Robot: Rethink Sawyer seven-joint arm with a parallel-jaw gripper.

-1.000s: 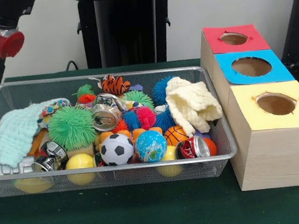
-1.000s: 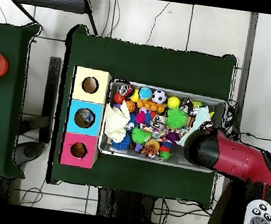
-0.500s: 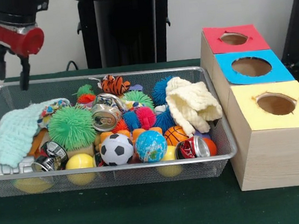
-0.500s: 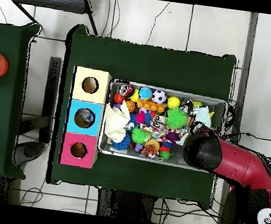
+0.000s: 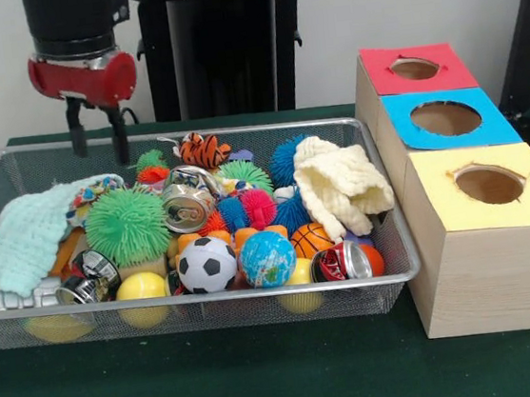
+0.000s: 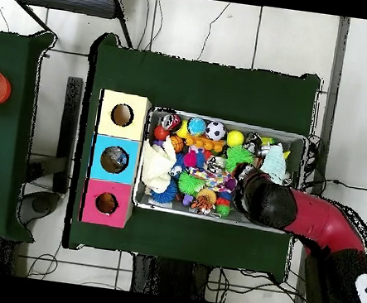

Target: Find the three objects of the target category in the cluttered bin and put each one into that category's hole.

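Two black fingers of gripper [image 5: 98, 138] hang apart over back left of wire bin [image 5: 390, 285], holding nothing. Front view: bin on green table [image 5: 267, 385], full of balls, cans, cloths; green spiky ball [image 5: 126, 226] below gripper, soccer ball [image 5: 206, 264] at front. Three boxes just right of bin.

Overhead view: red arm [image 6: 315, 221] covers bin's right part; fingers hidden. Boxes left of bin.

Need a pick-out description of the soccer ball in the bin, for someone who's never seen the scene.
Find the wire bin left of the three boxes. Along its near wall, about midway, sits the soccer ball, between a yellow ball and a globe ball. It is the only black-and-white one.
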